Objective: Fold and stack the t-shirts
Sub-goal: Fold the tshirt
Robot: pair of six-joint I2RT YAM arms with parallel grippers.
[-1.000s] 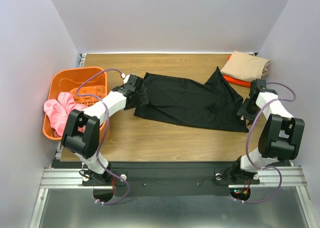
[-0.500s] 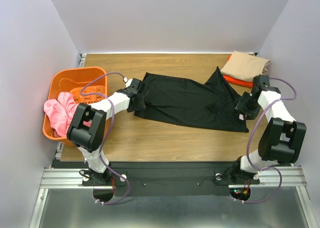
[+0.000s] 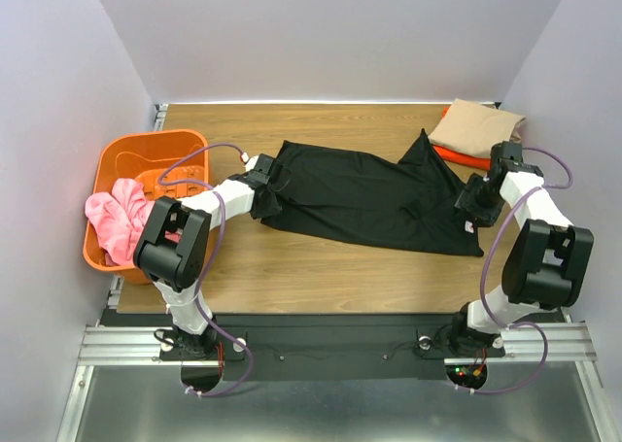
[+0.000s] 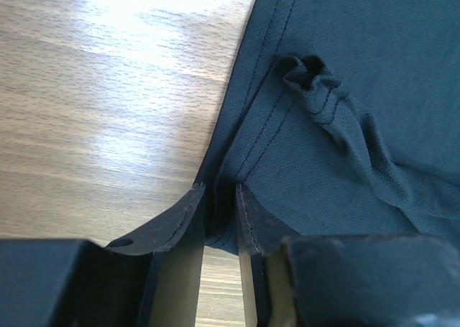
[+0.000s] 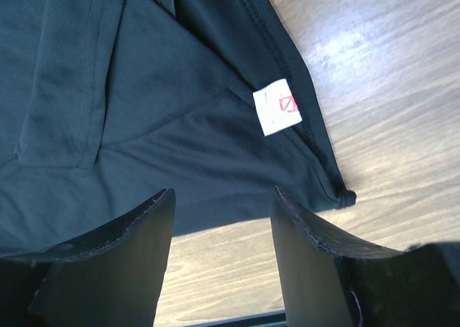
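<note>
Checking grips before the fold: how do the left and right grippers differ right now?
The left gripper is closed on the black t-shirt's hem; the right gripper stands open, holding nothing. The left is at the shirt's left end, the right at the end with the white tag. Both are low over the same shirt.

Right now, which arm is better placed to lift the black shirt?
Left. The left gripper pinches the black shirt at its hem; the right gripper hangs open over the opposite edge, by the tag, gripping nothing.
</note>
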